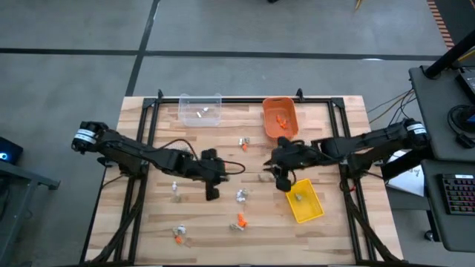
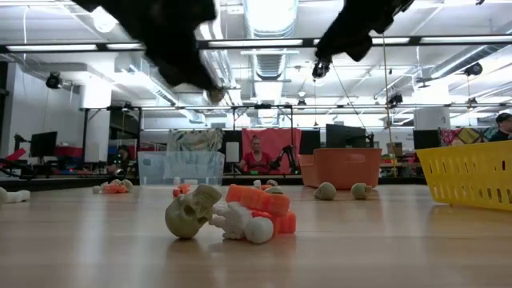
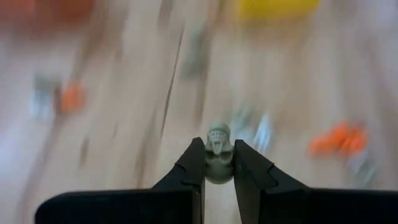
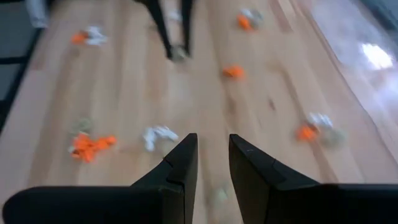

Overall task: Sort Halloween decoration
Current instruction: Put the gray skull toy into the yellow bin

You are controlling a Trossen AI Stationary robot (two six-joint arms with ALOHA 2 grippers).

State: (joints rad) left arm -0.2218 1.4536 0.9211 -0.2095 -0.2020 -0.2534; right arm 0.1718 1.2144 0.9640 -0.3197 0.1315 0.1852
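The Halloween decoration lies scattered as tiny trinkets on the wooden table (image 1: 148, 222): an orange and white pair (image 1: 239, 221), a silvery one (image 1: 241, 196), and others (image 1: 176, 189). In the low view a tan skull (image 2: 192, 212) rests beside orange (image 2: 260, 200) and white pieces. My left gripper (image 1: 211, 193), left of the table's middle, is shut on a small tan-grey skull (image 3: 217, 149). My right gripper (image 1: 282, 182), right of the middle beside the yellow bin (image 1: 304, 204), is nearly shut with nothing between its fingers (image 4: 183, 165). My left gripper pinches the small skull by its two sides (image 3: 217, 163) between the free ends of its two fingers (image 3: 193, 165). The skull's upper part sticks out beyond the fingertips. It is lifted clear of the table, which shows blurred below it.
A clear bin (image 1: 200, 110) with a white piece in it stands at the far edge, left of centre. An orange bin (image 1: 280, 119) with orange pieces stands to its right. The yellow bin holds a tan piece. A person sits in the room beyond the table (image 2: 256, 156).
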